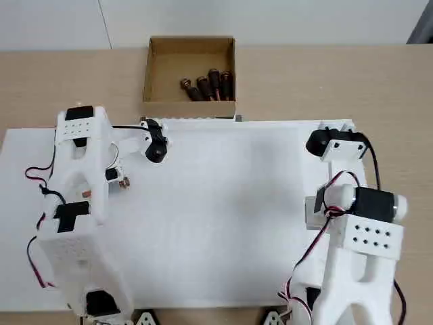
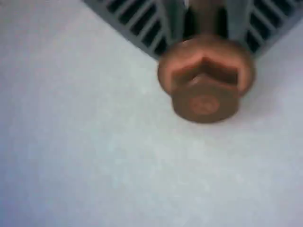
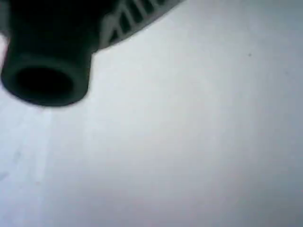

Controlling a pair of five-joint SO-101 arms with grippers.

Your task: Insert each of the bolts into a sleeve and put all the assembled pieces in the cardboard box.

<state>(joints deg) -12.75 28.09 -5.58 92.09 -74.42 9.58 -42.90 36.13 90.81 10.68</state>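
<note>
My left gripper [image 2: 204,21] is shut on a copper bolt [image 2: 204,80], whose hexagonal head points out from between the grey ribbed fingers, just above the white mat. In the high view this bolt [image 1: 124,181] sits at the left gripper [image 1: 116,177] on the mat's left side. My right gripper is shut on a black sleeve [image 3: 46,66], with one ribbed finger [image 3: 135,19] beside it and the sleeve's open end facing the camera. The right gripper [image 1: 313,211] hangs low over the mat's right side. The cardboard box [image 1: 152,68] stands behind the mat, with several assembled pieces [image 1: 206,86] inside.
A white mat [image 1: 230,203] covers the wooden table [image 1: 325,74] between the arms. The box touches the mat's far edge. Red and black cables hang along both arms.
</note>
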